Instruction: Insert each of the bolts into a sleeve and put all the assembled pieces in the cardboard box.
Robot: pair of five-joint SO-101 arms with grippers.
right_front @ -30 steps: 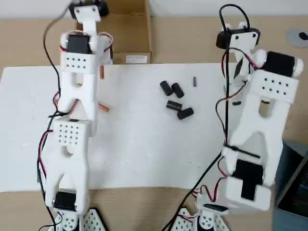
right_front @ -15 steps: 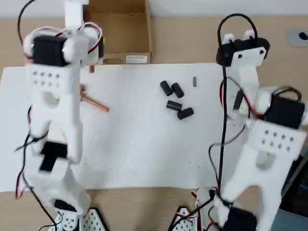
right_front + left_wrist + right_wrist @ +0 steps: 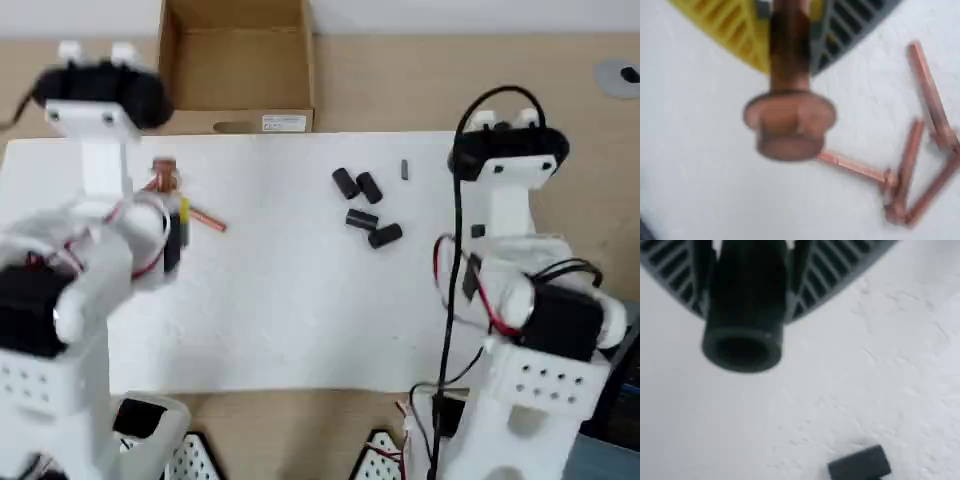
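The left tool is closed on a copper bolt. It grips the shank between its yellow and grey fingers, so the hexagonal head stands free of them. That hold probably suits insertion, since the plain length stays straight and the head cannot snag on the fingers.

The right tool is clamped around a black sleeve, squeezing the barrel from both sides. The open mouth juts out past the fingertips, which leaves the bore exposed for a bolt to enter. Another sleeve lies on the white surface below it.

In the high view the two arms are well apart, one at 9 o'clock of the surface and the other at 3 o'clock. The parts have not yet met. I judge the step in hand to be bringing bolt and sleeve together over the middle, and nothing is assembled yet.

The spare bolts lie crossed in a loose heap near the left tool, at about 10 o'clock, within easy reach of that arm. Four loose sleeves sit clustered just past centre, toward 1 o'clock, nearer the right arm. A small grey pin rests beyond them.

The cardboard box stands open at the far edge, around 11 o'clock, with no assembled pieces visible inside.
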